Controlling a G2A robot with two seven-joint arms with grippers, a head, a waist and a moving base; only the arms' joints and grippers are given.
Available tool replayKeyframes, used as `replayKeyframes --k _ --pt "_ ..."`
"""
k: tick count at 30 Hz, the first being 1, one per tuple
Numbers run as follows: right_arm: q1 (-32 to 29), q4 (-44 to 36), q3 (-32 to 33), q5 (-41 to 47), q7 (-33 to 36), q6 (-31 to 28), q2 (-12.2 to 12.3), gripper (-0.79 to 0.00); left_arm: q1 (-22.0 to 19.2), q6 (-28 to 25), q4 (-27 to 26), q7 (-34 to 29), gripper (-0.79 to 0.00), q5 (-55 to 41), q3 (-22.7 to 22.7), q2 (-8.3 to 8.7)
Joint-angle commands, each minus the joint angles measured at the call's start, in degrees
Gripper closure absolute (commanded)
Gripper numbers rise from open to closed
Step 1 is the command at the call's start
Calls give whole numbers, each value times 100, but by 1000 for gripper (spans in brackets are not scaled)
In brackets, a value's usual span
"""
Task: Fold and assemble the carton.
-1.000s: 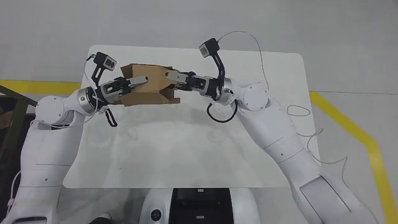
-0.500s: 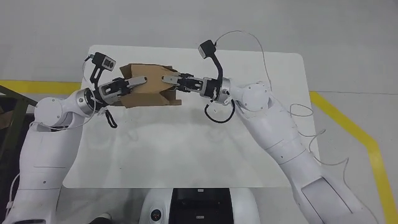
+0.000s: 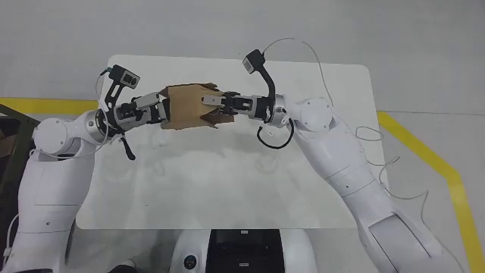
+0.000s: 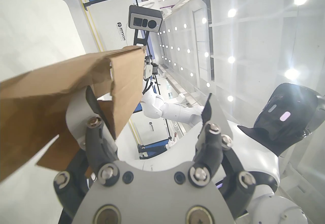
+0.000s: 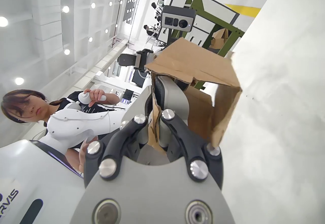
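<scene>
Over the white table (image 3: 303,167), upper-centre in the top view, the brown cardboard carton (image 3: 186,106) spans lengthwise between the arms — right gripper (image 3: 217,106) pinching a flap, left gripper (image 3: 157,111) spread, one finger inside the far end.

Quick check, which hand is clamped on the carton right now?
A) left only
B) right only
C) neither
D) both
B: the right hand pinches a flap of the carton between its fingers, while the left hand stands open, one finger tucked into the carton, the other in free air.
</scene>
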Motion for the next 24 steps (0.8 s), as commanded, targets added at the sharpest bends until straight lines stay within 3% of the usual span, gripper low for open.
replayKeyframes --k 1,4,7,11,14,24 --pt "39 61 -14 61 94 30 -4 0 -8 -28 -12 -20 -785 121 -22 11" --pt "73 128 -28 193 194 57 -14 0 -23 -21 -9 -83 -785 160 -24 21" --pt "99 188 -40 352 284 88 -26 0 -65 -12 27 -177 -551 143 12 24" --pt "141 300 -87 581 415 153 -54 0 -158 -60 86 -253 -388 117 112 19" --pt "184 404 -123 674 499 194 -72 0 -208 -95 107 -295 -329 84 145 18" --pt "314 659 -156 861 673 177 -113 0 -226 -37 119 -431 -246 46 142 40"
